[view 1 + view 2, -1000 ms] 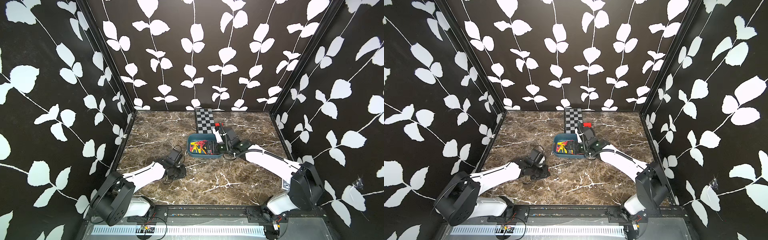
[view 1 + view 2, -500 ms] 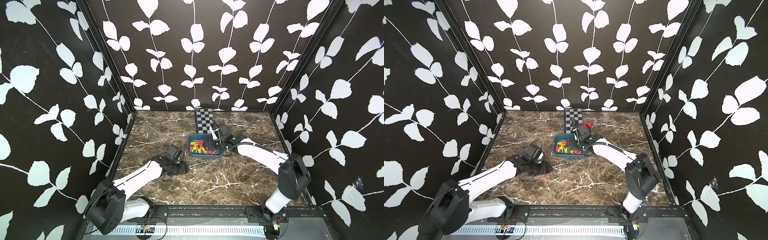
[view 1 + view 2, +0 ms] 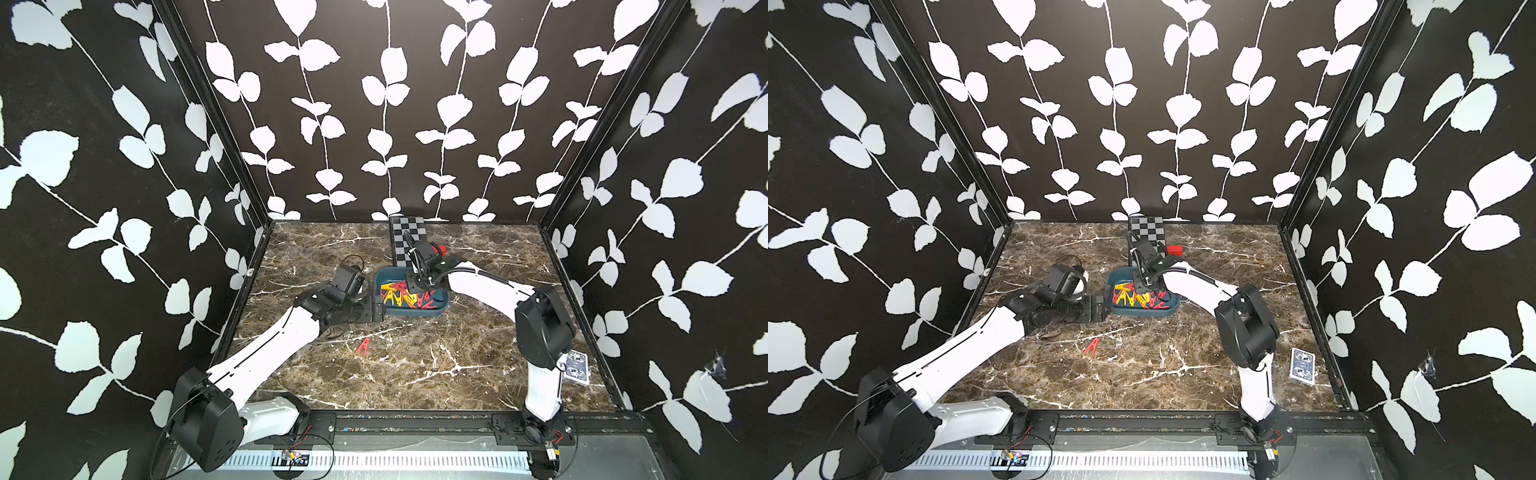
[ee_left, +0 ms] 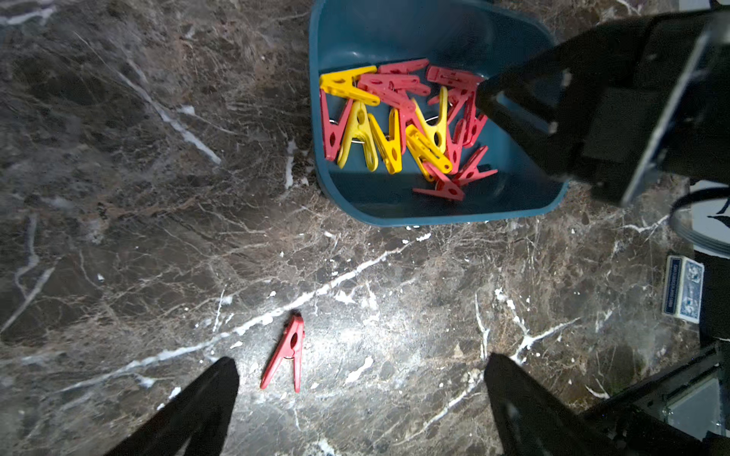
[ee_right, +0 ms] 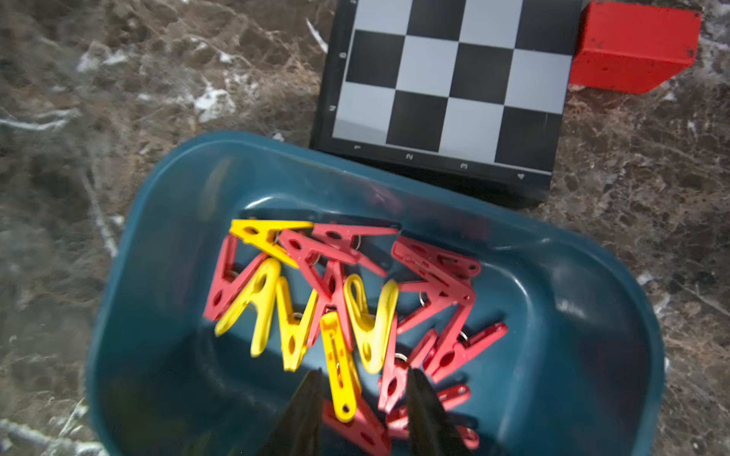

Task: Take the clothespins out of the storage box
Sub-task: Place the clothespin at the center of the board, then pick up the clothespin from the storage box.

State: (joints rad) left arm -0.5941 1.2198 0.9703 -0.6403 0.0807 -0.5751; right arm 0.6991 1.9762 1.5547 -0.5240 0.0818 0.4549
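Note:
The teal storage box (image 3: 440, 309) (image 3: 1173, 309) sits mid-table and holds a heap of red and yellow clothespins (image 3: 405, 296) (image 5: 335, 284). My right gripper (image 5: 364, 375) reaches down into the box (image 5: 158, 237). Its jaws have drawn in against a yellow clothespin (image 5: 339, 379) and a red one beside it. One red clothespin (image 3: 363, 346) (image 4: 285, 355) lies alone on the marble in front of the box. My left gripper (image 4: 360, 363) (image 3: 378, 311) hangs open over the marble beside the box's left end (image 4: 434, 219), holding nothing.
A black-and-grey checkered board (image 3: 405, 241) (image 5: 446, 87) lies just behind the box, with a small red block (image 3: 1175, 250) (image 5: 632, 47) at its right. A blue card deck (image 3: 1302, 365) (image 4: 683, 294) rests near the right wall. Patterned walls close three sides.
My left gripper opened, left a red clothespin on the marble and moved toward the box. My right gripper swung over the box, dipped in and narrowed its jaws.

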